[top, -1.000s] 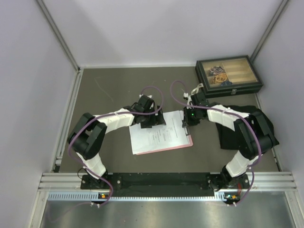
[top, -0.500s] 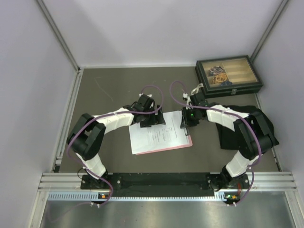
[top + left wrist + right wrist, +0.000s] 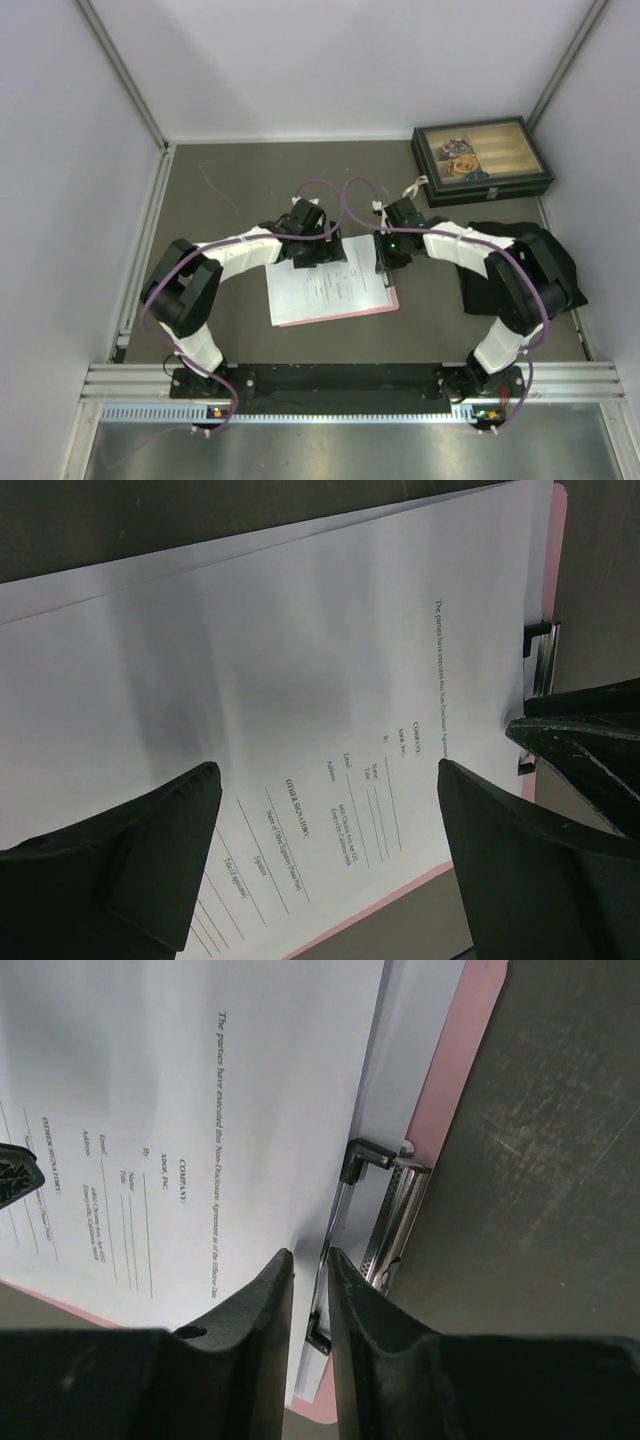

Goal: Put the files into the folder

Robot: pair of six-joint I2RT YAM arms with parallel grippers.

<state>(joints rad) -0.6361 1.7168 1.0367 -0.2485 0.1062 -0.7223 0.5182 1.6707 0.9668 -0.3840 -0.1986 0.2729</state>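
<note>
Two white sheets lie stacked on the pink folder (image 3: 388, 303). The top sheet (image 3: 320, 290) has sparse print; only the blank edge of the lower sheet (image 3: 405, 1070) shows. My left gripper (image 3: 322, 255) is open wide just above the top sheet (image 3: 250, 660), holding nothing. My right gripper (image 3: 383, 262) is at the folder's clip end. In the right wrist view its fingers (image 3: 285, 1280) stand almost together, with the wire bar of the metal clip (image 3: 395, 1210) between them. The pink folder (image 3: 460, 1050) pokes out past the sheets.
A dark box with a glass lid (image 3: 480, 160) stands at the back right. A black cloth (image 3: 485, 275) lies under my right arm. Grey walls and metal rails close in the table on three sides.
My right gripper has moved left, and the folder with its sheets has slid a little left with it. My left gripper has stayed over the sheets.
</note>
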